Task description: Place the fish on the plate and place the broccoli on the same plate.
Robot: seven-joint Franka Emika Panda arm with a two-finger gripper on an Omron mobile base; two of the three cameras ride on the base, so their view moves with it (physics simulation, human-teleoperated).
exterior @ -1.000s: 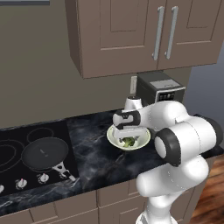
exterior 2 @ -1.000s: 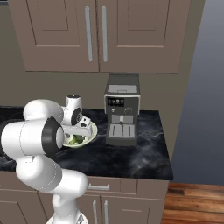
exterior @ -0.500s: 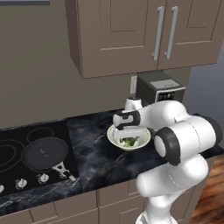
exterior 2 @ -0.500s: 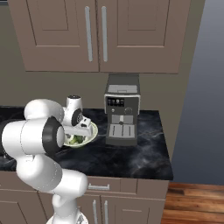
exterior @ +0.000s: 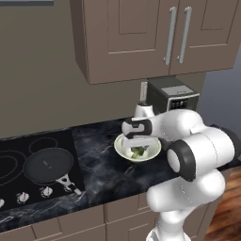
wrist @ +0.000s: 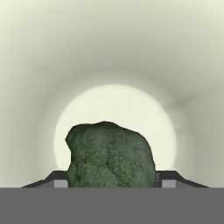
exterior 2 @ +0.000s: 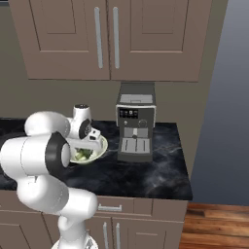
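One lumpy dark-green broccoli [wrist: 110, 155] sits inside the smooth, pale round bowl [exterior: 123, 149], pinched between the gripper [wrist: 111, 181] fingers.

I see bumpy, rough, matt green broccoli [wrist: 109, 155]. Bowl [wrist: 113, 57] smooth, pale, bit shiny. Counter [exterior 2: 146, 170] dark, shiny stone look. Cupboard doors [exterior: 141, 37] matt brown wood, metal handles [exterior: 177, 35].
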